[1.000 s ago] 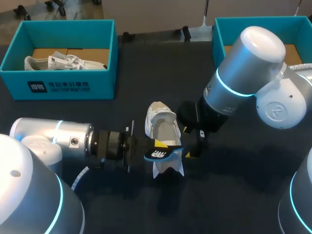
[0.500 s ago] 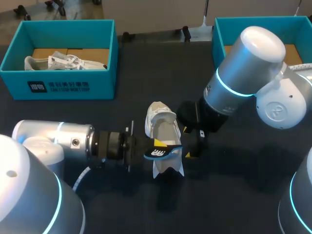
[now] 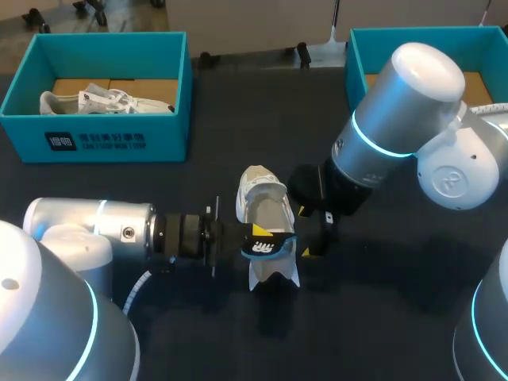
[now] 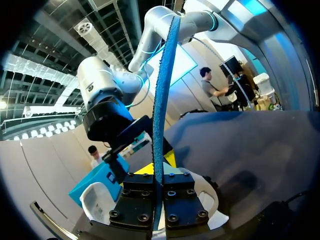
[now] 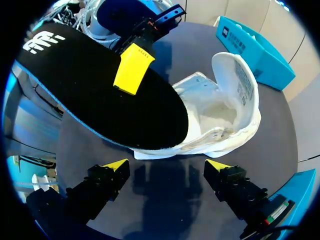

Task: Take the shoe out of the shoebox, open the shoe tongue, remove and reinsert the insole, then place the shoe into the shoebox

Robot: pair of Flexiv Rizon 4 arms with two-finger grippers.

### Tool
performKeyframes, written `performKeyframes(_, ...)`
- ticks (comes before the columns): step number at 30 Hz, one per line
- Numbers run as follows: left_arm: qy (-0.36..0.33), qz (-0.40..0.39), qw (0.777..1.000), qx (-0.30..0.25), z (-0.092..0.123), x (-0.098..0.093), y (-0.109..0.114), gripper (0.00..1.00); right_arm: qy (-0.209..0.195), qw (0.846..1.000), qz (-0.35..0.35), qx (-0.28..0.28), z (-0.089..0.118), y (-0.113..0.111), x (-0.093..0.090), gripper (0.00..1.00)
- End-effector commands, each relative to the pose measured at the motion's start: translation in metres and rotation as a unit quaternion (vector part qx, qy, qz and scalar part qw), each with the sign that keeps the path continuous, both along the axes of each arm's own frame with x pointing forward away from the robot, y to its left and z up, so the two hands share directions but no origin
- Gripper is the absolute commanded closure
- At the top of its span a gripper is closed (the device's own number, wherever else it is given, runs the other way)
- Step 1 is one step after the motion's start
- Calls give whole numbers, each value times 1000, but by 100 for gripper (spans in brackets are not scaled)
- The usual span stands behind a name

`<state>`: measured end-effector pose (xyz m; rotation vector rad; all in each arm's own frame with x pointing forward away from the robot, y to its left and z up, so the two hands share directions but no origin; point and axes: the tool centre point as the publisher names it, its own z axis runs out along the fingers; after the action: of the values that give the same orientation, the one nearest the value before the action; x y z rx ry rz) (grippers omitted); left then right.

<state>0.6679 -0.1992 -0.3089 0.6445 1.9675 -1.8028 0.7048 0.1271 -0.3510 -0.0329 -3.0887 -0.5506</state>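
1. White shoe [image 3: 264,208] lies on the dark bench [image 3: 238,119], near its middle and between the two grippers. It is outside both shoeboxes, with its opening facing up.
2. Left gripper [image 3: 255,236] comes in from the left side. Its jaws are clamped on the insole [image 3: 270,246], one on each face.
3. In the left wrist view the insole [image 4: 162,100] stands edge-on between the jaws and shows its blue rim. The shoe [image 4: 95,202] lies below it.
4. In the right wrist view the insole [image 5: 90,95] shows its black face, with one yellow pad [image 5: 132,69] pressed flat on it. One end overlaps the shoe [image 5: 225,115]. Contact between the two cannot be determined.
5. Right gripper [image 3: 306,232] is just beside the shoe on its right side. Its jaws are apart with nothing between them, and the shoe lies ahead of the right gripper [image 5: 166,167].
6. Left shoebox [image 3: 103,141], teal, is at the far left of the bench and holds a second shoe [image 3: 103,101].
7. Right shoebox [image 3: 357,48], also teal, is at the far right, partly hidden by the right arm.
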Motion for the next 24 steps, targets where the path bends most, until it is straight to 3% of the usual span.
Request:
performKeyframes(1, -1, 7, 1000, 6, -9, 1, -6, 100, 0, 1000, 0, 1, -1, 0, 0, 0)
performKeyframes(18, -9, 44, 998, 33, -42, 26, -9, 100, 0, 1000, 0, 1, -1, 0, 0, 0)
performKeyframes(24, -11, 58, 998, 34, -44, 30, -10, 100, 0, 1000, 0, 1, -1, 0, 0, 0)
